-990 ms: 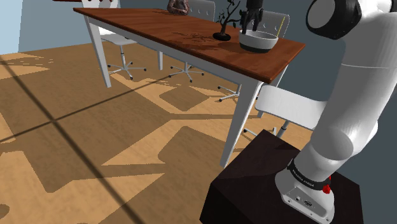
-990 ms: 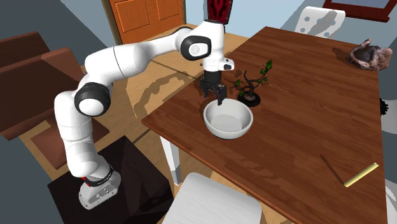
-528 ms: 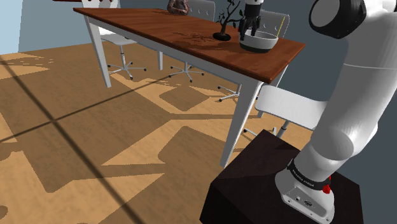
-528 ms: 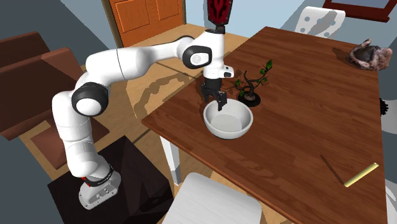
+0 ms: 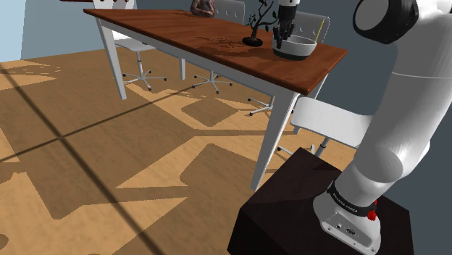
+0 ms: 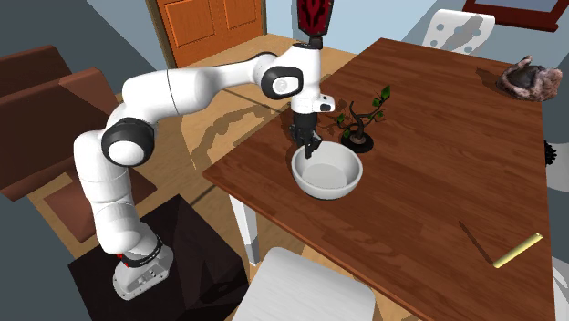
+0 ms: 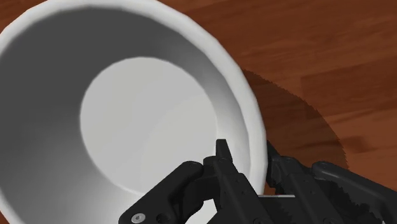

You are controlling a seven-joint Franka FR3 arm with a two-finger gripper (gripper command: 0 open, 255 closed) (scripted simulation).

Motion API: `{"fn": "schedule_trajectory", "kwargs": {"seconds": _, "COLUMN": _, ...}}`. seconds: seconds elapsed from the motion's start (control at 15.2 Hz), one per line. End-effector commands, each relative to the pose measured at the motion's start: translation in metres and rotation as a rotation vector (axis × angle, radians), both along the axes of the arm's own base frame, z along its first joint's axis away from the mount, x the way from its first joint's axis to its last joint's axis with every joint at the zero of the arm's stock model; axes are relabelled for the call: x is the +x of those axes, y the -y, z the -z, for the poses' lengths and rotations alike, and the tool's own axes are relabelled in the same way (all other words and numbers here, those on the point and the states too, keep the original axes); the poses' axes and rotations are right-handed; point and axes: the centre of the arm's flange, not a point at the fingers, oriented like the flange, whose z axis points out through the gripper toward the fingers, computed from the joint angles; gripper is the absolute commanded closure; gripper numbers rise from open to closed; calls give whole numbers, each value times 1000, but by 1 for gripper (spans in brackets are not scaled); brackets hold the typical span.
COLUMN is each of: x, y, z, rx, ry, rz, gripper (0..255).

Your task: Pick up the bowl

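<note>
The white bowl [image 6: 330, 175] rests on the brown wooden worktop [image 6: 438, 155] close to one corner, just beside a small twiggy plant [image 6: 362, 123] in a dark pot. The arm's black hand [image 6: 308, 146] is clenched on the bowl's rim at the side nearest the arm, one finger inside the wall and one outside. A yellow stick [image 6: 517, 251] lies well apart.

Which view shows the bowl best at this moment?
The wrist view: the white bowl is close, its rim clasped between the pincer's fingers. The second exterior view shows the whole bowl from above on the table; the shoulder view shows it from afar, side-on.
</note>
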Motion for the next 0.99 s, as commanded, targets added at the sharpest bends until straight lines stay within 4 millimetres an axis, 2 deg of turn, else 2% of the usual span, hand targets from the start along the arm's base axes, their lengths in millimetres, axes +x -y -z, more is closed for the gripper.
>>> {"fn": "schedule_trajectory", "kwargs": {"seconds": 0.0, "x": 0, "y": 0, "z": 1, "rx": 1, "ry": -2, "rz": 0, "gripper": 255}}
{"fn": "schedule_trajectory", "kwargs": {"seconds": 0.13, "x": 0, "y": 0, "z": 1, "rx": 1, "ry": -2, "rz": 0, "gripper": 255}}
{"fn": "schedule_trajectory", "kwargs": {"seconds": 0.92, "x": 0, "y": 0, "z": -63, "rx": 1, "ry": -2, "rz": 0, "gripper": 255}}
